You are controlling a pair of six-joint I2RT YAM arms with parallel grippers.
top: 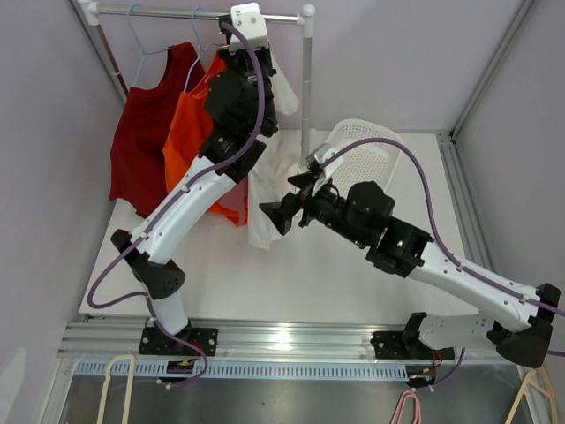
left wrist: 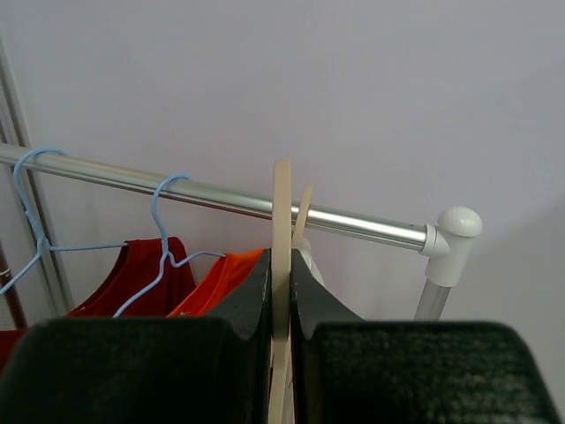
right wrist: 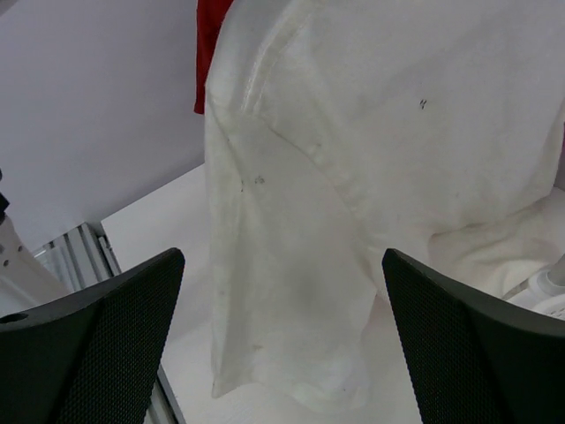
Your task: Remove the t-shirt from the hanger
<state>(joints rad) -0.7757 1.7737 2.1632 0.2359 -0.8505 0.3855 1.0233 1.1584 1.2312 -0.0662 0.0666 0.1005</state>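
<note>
A white t-shirt (top: 263,205) hangs below the rail (top: 177,12) on a cream hanger (left wrist: 282,199), its hem hanging free above the table. My left gripper (left wrist: 281,261) is raised to the rail and shut on the hanger's thin upright strip; in the top view it (top: 237,55) sits just under the bar. My right gripper (top: 282,214) stands open in front of the shirt's lower part. In the right wrist view the t-shirt (right wrist: 335,177) fills the space ahead of the wide-apart fingers (right wrist: 106,336), which do not touch the cloth.
An orange shirt (top: 190,132) and a red shirt (top: 146,132) hang on blue wire hangers (left wrist: 163,238) left of the white one. A white mesh basket (top: 362,150) stands at the back right beside the rack's post (top: 306,79). Spare hangers lie below the table's near edge.
</note>
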